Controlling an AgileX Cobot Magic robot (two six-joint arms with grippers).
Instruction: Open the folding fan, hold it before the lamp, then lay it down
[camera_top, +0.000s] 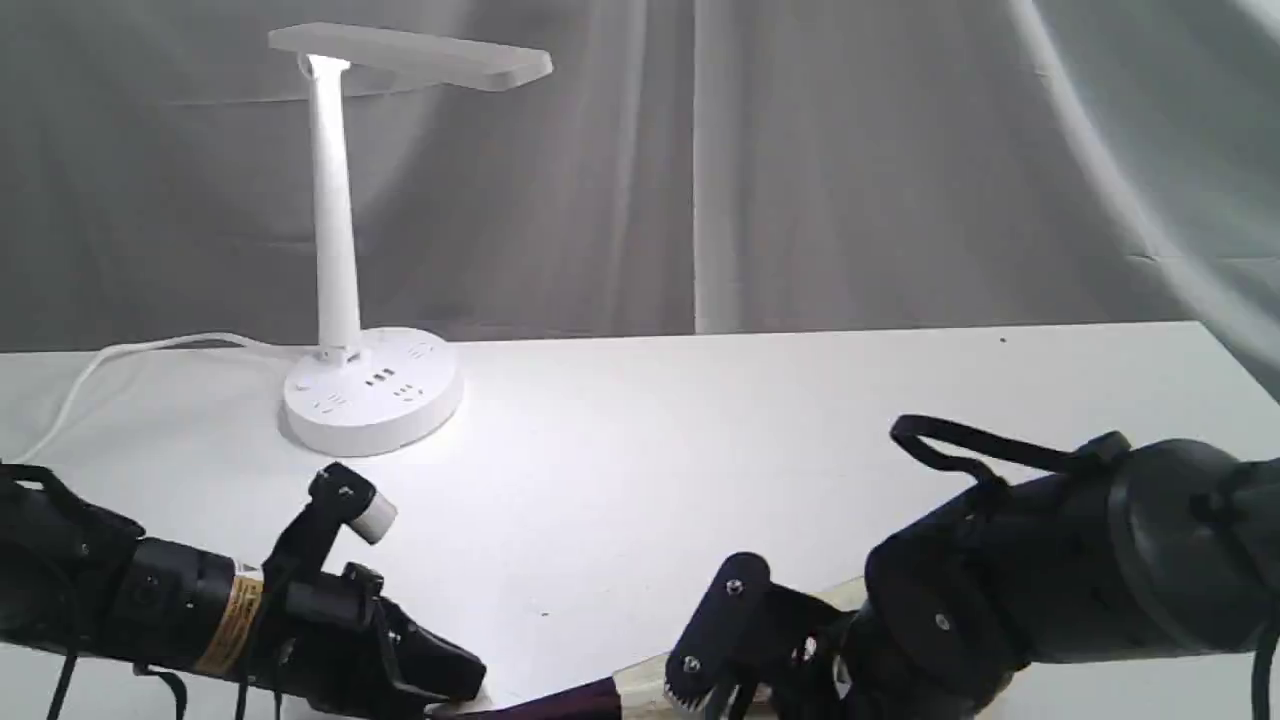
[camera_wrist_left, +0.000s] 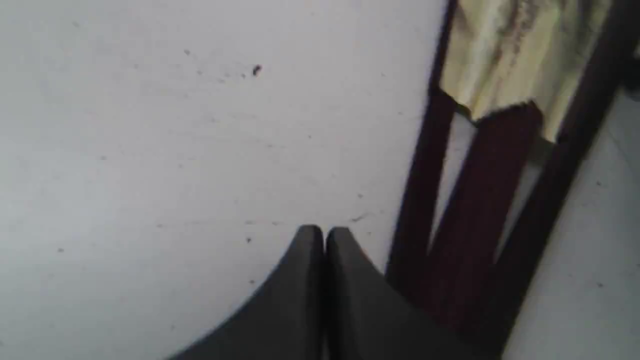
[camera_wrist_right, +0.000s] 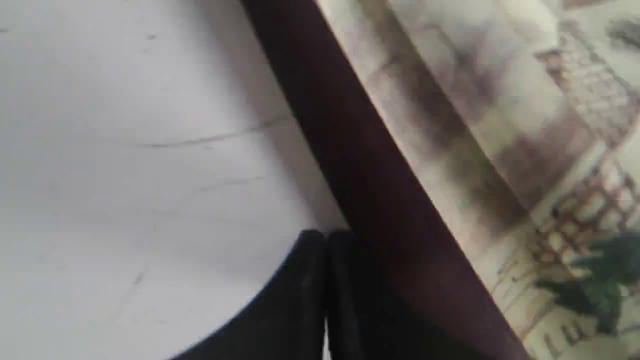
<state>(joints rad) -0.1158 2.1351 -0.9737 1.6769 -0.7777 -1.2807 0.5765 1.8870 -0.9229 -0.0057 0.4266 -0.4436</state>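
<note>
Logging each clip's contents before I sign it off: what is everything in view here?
white plastic desk lamp: one, white, upright at the table's far left.
white cord: one, white, trailing from the lamp's base towards the left edge.
cream pleated paper folding fan: one, cream with dark maroon ribs, at the table's near edge between both claws, ribs partly spread.
white table: one, white, under everything.
grey cloth backdrop: one, grey, behind the table.
left claw: one, black, shut, beside the fan's ribs, near left.
right claw: one, black, shut, beside the fan's maroon guard, near right.
</note>
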